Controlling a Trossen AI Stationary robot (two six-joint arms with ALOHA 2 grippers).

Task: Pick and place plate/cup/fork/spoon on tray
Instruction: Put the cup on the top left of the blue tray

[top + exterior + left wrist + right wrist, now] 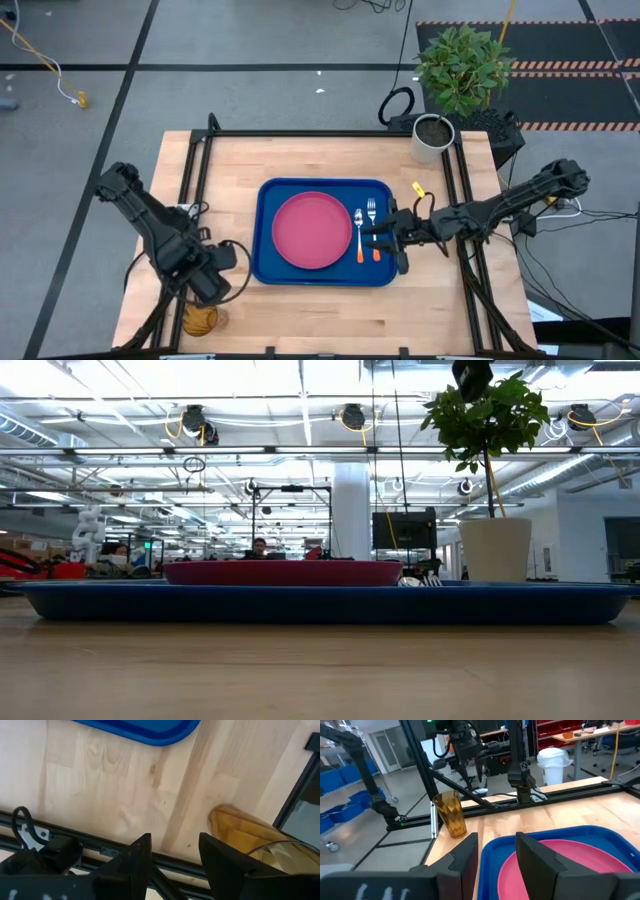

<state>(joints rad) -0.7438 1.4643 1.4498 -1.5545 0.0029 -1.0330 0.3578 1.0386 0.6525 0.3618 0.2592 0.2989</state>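
The blue tray point(268, 240) lies mid-table, and it also shows in the low view point(320, 603). On it lie the pink-red plate point(312, 230), the spoon point(359, 228) and the fork point(373, 222), side by side at the plate's right. The amber cup point(200, 320) stands upright at the table's near left corner; it also shows in the right wrist view point(450, 813). My left gripper point(215, 282) is open and empty just beside the cup point(250, 837). My right gripper point(385, 240) is open and empty over the tray's right rim, by the cutlery handles.
A white-grey plant pot point(433, 137) with a green plant stands at the table's far right corner. Black frame rails point(330, 133) run along the table's edges. Bare wood lies between the tray and the near edge. People sit far off in the room point(258, 547).
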